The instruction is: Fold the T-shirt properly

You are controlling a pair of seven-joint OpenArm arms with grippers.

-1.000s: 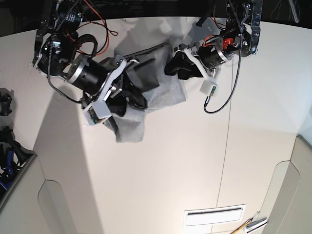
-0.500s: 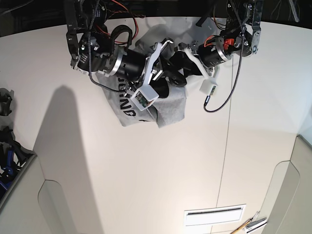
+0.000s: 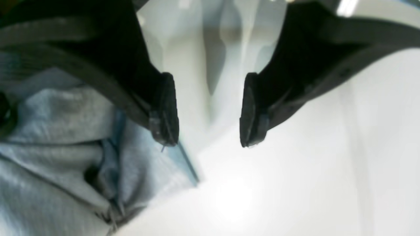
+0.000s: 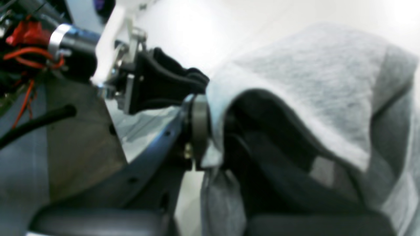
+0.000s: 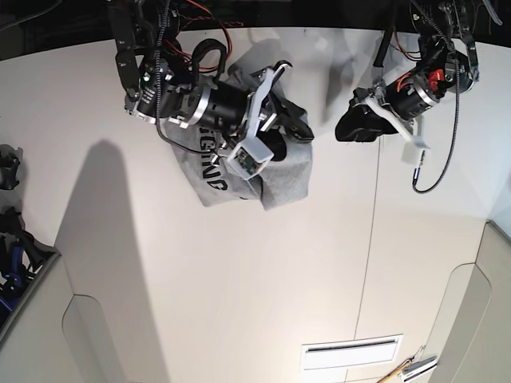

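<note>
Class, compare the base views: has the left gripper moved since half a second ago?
Yes. The left gripper has moved toward the picture's right: it was left of the dark seam line in the tabletop, and its arm now crosses that line.

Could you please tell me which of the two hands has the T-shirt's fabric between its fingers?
The right hand: its fingers pinch the T-shirt, while the left hand is open and holds nothing.

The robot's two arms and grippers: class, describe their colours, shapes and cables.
Both arms look alike: mostly black, with silver metal parts, pale angular plates and loose red-orange wires. A dark corrugated cable loops along each. The left gripper has two black fingers, broad at the base and narrowing to blunt, rounded tips. The right gripper is black too.
</note>
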